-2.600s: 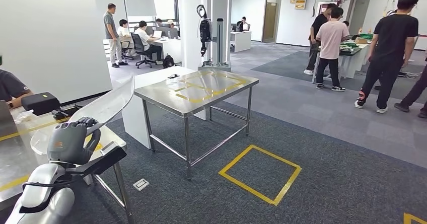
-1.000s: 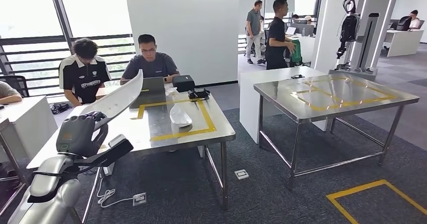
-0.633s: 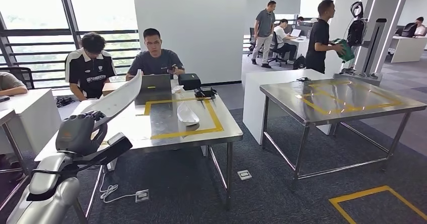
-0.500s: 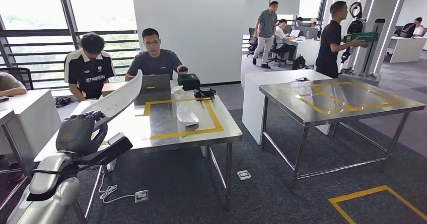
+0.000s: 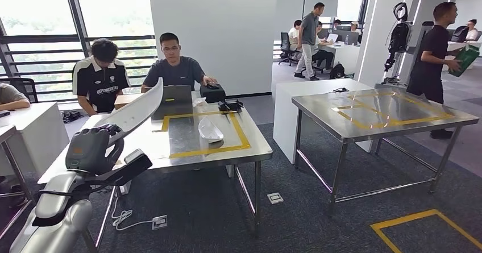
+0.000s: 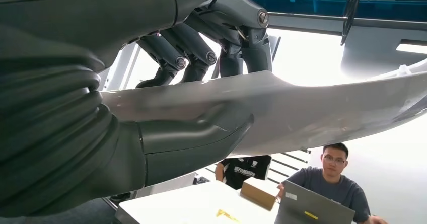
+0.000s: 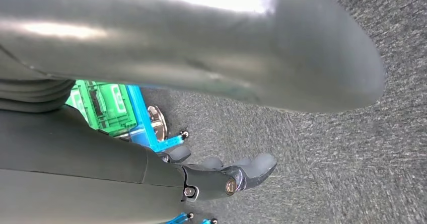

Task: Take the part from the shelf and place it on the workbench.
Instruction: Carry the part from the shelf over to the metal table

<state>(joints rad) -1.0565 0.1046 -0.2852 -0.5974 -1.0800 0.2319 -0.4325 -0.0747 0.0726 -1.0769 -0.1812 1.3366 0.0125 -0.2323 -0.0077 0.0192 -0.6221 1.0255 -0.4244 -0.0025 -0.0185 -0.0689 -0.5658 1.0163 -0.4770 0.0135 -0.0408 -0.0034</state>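
My left hand [image 5: 91,149] grips one end of a long, curved white part [image 5: 133,110] that slants up and away over the left end of the steel workbench [image 5: 250,142]. In the left wrist view the thumb and dark fingers [image 6: 236,38] of that left hand [image 6: 75,108] clamp the part [image 6: 312,108] from both sides. A smaller white shell-shaped part [image 5: 210,129] lies inside the yellow tape rectangle on the bench. My right hand [image 7: 166,173] hangs over grey carpet, its fingers apart and holding nothing.
Two people [image 5: 176,65] sit behind the bench with a laptop [image 5: 175,100] and a black box [image 5: 213,92]. A second taped steel table [image 5: 392,122] stands to the right. A person carrying a green crate [image 5: 437,48] walks behind it. A yellow square [image 5: 426,230] marks the carpet.
The camera swung left from the second table to face the workbench, then nearly settled. The person with the green crate walked right. My left hand kept its hold on the part.
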